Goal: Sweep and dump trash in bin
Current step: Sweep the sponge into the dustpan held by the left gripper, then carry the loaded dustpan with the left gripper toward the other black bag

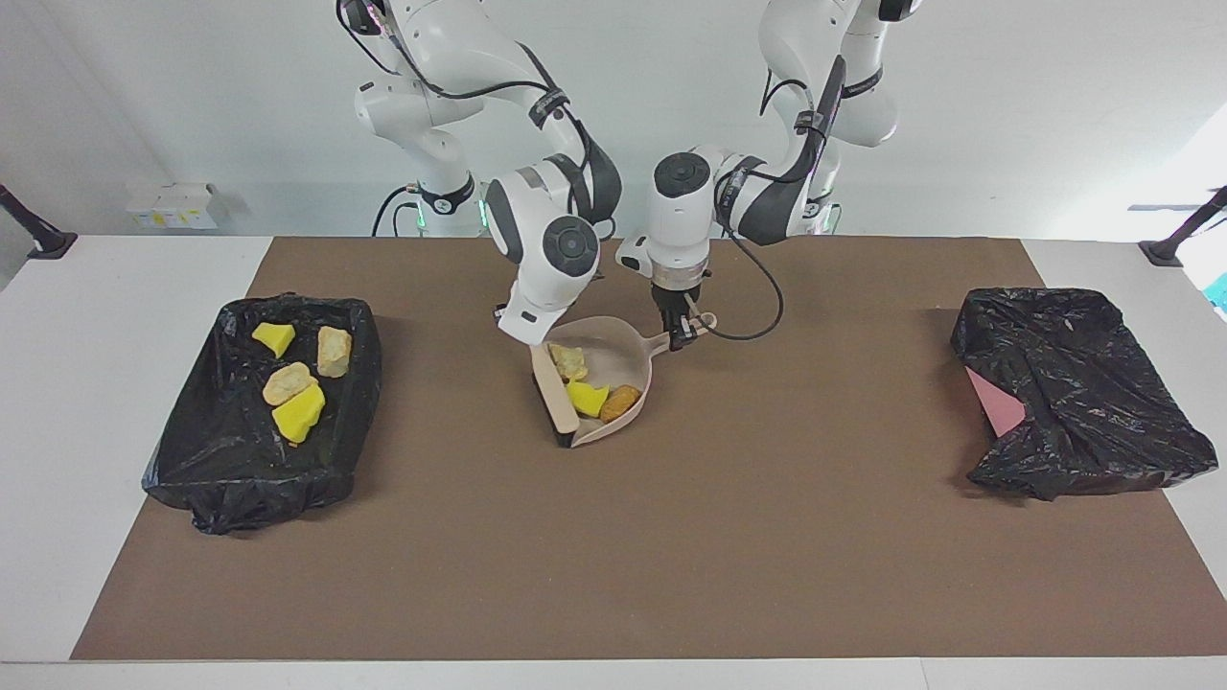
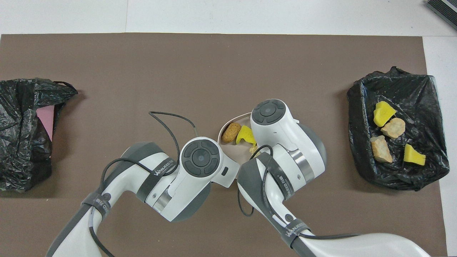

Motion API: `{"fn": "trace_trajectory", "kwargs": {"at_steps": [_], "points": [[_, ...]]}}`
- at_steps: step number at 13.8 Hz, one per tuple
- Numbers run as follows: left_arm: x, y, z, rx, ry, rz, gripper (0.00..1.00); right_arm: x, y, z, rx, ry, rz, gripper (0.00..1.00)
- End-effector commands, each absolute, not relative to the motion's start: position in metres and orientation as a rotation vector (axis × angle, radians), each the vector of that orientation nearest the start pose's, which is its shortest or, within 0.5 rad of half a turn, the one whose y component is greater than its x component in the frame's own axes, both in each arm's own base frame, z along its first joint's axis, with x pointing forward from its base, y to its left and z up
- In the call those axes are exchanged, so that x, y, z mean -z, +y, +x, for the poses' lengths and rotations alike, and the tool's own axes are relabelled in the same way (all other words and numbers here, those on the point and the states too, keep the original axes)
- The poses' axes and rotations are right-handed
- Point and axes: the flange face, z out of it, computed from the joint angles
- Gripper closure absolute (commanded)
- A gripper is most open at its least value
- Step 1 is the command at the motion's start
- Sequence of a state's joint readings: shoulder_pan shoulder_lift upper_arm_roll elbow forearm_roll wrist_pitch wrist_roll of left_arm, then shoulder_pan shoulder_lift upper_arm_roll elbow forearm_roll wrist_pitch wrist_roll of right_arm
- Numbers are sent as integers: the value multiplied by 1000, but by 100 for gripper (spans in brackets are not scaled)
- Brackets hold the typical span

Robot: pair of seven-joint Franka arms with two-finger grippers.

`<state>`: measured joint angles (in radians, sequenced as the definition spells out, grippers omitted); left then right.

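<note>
Bench (image 1: 144,287) covered w/ brown mat (image 1: 671,537). Dustpan (image 1: 628,350) sits on mat at mid-bench, approx. level w/ both bins. Left gripper (image 1: 682,331) clamped on dustpan handle, fingers closed round it; arm comes down from above. Right gripper (image 1: 522,331) is at the dustpan's open mouth, holding the brush (image 1: 556,398) by its upper end; fingers themselves hidden under the wrist housing, so grip is read from the brush hanging below it. Brush lies slanted across the pan mouth, black bristle end low on the mat at the pan's lip farthest from the robots. Trash inside dustpan, 3 pcs: tan bready lump (image 1: 569,361) nearest the robots, yellow sponge chunk (image 1: 586,398) beside brush, orange-brown nugget (image 1: 620,402) just beside the sponge, against the pan wall. In overhead view the nugget (image 2: 231,132) and sponge (image 2: 245,135) show touching; tan lump mostly hidden under the right arm's wrist. Black-lined bin (image 1: 192,460) at right arm's end of bench holds 4 pcs: small yellow chunk (image 1: 274,337), tan lump (image 1: 333,351), flat tan lump (image 1: 288,382), large yellow chunk (image 1: 298,413) touching it. Second black-bagged bin (image 1: 1083,402) at left arm's end, bag crumpled, pink panel (image 1: 997,402) exposed at its edge; contents can't be made out.
</note>
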<state>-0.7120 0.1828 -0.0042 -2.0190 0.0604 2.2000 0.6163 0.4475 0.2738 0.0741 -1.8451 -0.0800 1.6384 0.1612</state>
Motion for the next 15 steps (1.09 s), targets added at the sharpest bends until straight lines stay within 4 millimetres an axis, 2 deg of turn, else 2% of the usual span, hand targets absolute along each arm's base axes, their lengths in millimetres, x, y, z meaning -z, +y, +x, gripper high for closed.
{"fn": "trace_trajectory", "kwargs": {"at_steps": [1,4,8,10,12,15], "points": [[-360,-386,442,75,1977,-2363,100,-379,267,484,-731,-652,-3176,100],[-356,-371,456,98,2036,-2323,100,-411,250,480,-725,-579,-3163,100],[-358,-331,491,145,2072,-2400,100,-440,236,475,-725,-513,-3124,100],[-364,-310,506,178,2095,-2433,100,-445,246,466,-745,-521,-3091,100],[-368,-284,522,208,2103,-2449,100,-447,246,465,-741,-518,-3090,100],[-389,-251,542,270,2112,-2463,100,-450,251,463,-734,-499,-3097,100]]}}
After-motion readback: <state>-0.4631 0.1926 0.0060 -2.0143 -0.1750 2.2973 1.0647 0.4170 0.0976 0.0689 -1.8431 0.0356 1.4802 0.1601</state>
